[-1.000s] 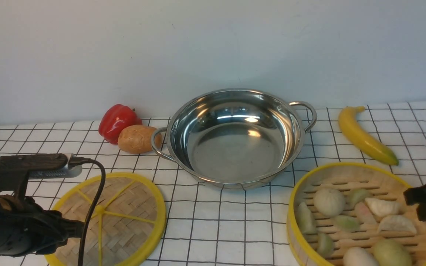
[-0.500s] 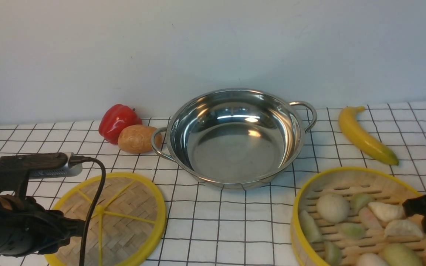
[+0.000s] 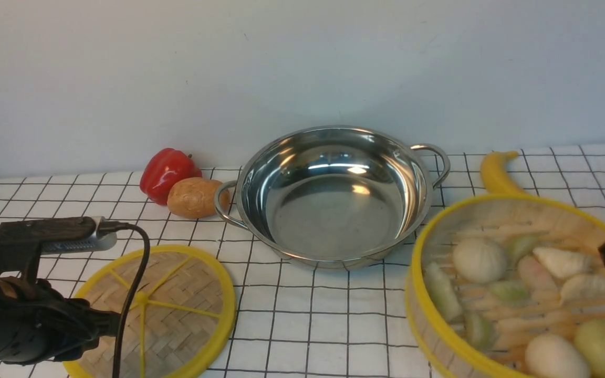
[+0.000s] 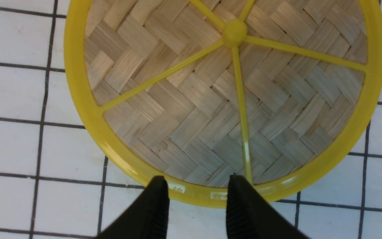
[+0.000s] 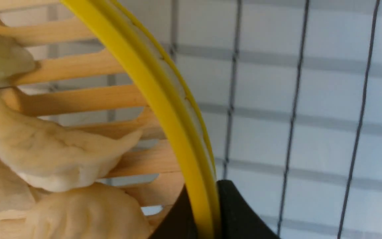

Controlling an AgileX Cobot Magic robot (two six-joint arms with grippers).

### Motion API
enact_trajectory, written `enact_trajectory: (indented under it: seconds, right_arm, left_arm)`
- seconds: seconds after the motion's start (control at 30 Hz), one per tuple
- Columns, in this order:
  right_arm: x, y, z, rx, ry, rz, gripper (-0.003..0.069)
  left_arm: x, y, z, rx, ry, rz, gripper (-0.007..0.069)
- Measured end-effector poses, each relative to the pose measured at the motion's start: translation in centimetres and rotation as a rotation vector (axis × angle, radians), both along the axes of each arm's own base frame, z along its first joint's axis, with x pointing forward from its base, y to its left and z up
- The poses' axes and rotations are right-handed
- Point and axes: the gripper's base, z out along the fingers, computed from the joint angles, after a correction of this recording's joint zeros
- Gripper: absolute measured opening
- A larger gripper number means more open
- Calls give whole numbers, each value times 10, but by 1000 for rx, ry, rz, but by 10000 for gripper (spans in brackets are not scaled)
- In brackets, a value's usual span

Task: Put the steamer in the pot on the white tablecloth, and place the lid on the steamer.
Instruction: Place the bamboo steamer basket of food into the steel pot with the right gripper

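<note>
The right tool [image 5: 207, 212] pinches the yellow rim of the steamer [image 5: 177, 132], which hangs tilted in the air at lower right, beside the pot [image 3: 334, 210] at centre; the left tool [image 4: 197, 181] stands part open over the lid [image 4: 211, 109], lower left

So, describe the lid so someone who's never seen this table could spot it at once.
Start at the steel pot in the middle of the gridded white tablecloth, then come nearer the camera on the robot's left. There lies the lid, a flat round woven-bamboo disc. Unlike the steamer on the right, it holds no food and has yellow spokes from a hub.
</note>
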Motion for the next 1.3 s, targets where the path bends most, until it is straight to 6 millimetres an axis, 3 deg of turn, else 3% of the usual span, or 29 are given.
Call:
enact_trajectory:
  seconds: [0.03, 0.07, 0.1, 0.17, 0.23, 0.37, 0.53, 0.63, 0.9, 1.3]
  right_arm:
    - [13, 11, 17, 9, -56, 26, 57]
    - [15, 13, 18, 11, -58, 29, 57]
    - [29, 26, 31, 25, -100, 50, 57]
    - [56, 49, 41, 44, -119, 81, 57]
    - [69, 62, 47, 45, -126, 103, 57]
    - [126, 105, 27, 0, -65, 158, 57]
    - [173, 134, 8, -28, -49, 194, 57]
    - [198, 145, 6, -9, -104, 195, 57]
    - [220, 159, 16, 57, -205, 188, 57]
    - [233, 165, -40, 33, -94, 185, 57]
  left_arm:
    - [0, 0, 0, 0, 0, 0, 243]
    - [0, 0, 0, 0, 0, 0, 243]
    - [0, 0, 0, 0, 0, 0, 243]
    - [0, 0, 0, 0, 0, 0, 243]
    - [0, 0, 0, -1, 0, 0, 243]
    - [0, 0, 0, -3, 0, 2, 243]
    - [0, 0, 0, -5, 0, 3, 243]
    - [0, -1, 0, -17, 0, 9, 243]
    - [0, -2, 0, -26, -2, 14, 243]
    - [0, -2, 0, -26, -5, 15, 243]
